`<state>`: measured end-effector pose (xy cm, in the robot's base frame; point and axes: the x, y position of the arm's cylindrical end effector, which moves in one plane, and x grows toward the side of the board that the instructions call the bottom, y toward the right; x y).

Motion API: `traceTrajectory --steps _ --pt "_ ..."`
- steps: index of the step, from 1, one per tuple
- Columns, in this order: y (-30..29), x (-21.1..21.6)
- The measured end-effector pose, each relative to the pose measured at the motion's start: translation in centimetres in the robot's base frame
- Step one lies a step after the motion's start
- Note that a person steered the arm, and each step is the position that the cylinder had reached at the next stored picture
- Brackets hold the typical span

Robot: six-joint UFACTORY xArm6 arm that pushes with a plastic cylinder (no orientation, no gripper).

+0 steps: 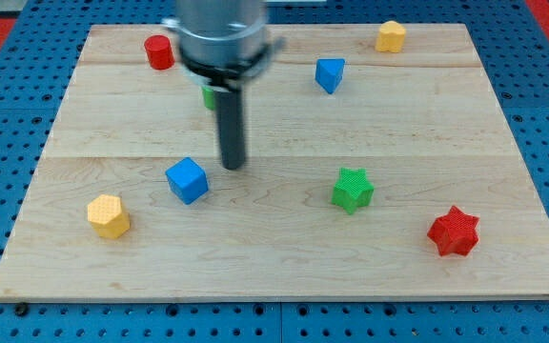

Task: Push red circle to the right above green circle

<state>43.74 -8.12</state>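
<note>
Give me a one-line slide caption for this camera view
My tip is moving just right of the blue cube, far below the red circle.

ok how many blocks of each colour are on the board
red: 2, the red circle and the red star
blue: 2, the blue cube and the blue block
yellow: 2, the yellow block and a second yellow block
green: 2, the green star and the green circle, mostly hidden behind the arm
total: 8
</note>
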Motion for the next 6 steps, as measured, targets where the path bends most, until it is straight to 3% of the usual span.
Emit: traceTrajectory --steps 2,4,5,6 --pt "-12.8 -12.1" --pt "-10.0 -17.0" --pt "-13.0 -19.4" --pt "-6.1 -19.6"
